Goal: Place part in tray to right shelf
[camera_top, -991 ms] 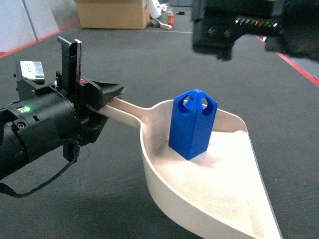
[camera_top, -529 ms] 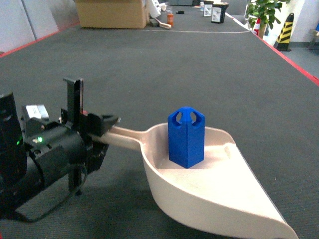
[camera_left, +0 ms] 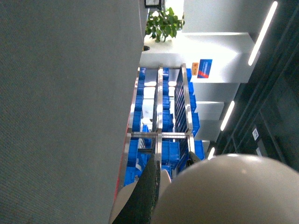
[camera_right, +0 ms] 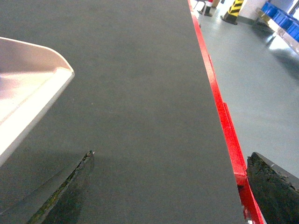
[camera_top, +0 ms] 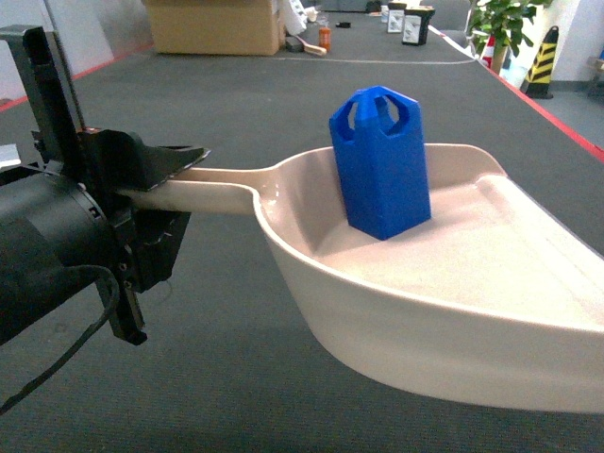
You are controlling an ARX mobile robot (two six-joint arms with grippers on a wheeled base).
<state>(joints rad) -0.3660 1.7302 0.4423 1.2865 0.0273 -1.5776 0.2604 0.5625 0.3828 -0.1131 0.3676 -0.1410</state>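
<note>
The blue part point(camera_top: 382, 165) stands upright inside the cream tray point(camera_top: 311, 274), near its back wall. My left gripper point(camera_top: 179, 175) is shut on the tray's long handle point(camera_top: 212, 181) and holds the tray off the dark table top. In the left wrist view one black finger point(camera_left: 149, 196) lies against the tray point(camera_left: 229, 191), which fills the lower right. My right gripper point(camera_right: 173, 182) is open over bare table top, with nothing between its fingers; a corner of the tray point(camera_right: 32, 79) shows to its left. The right shelf is out of view.
A dark grey table top lies all round, edged by a red line point(camera_right: 219, 107). A cardboard box point(camera_top: 212, 24), a potted plant point(camera_top: 500, 24) and a striped cone point(camera_top: 543, 57) stand far back. A steel rack with blue crates point(camera_left: 161, 116) shows in the distance.
The tray with the part has risen and come nearer and to the right in the head view. The right arm, overhead a second ago, has left that view.
</note>
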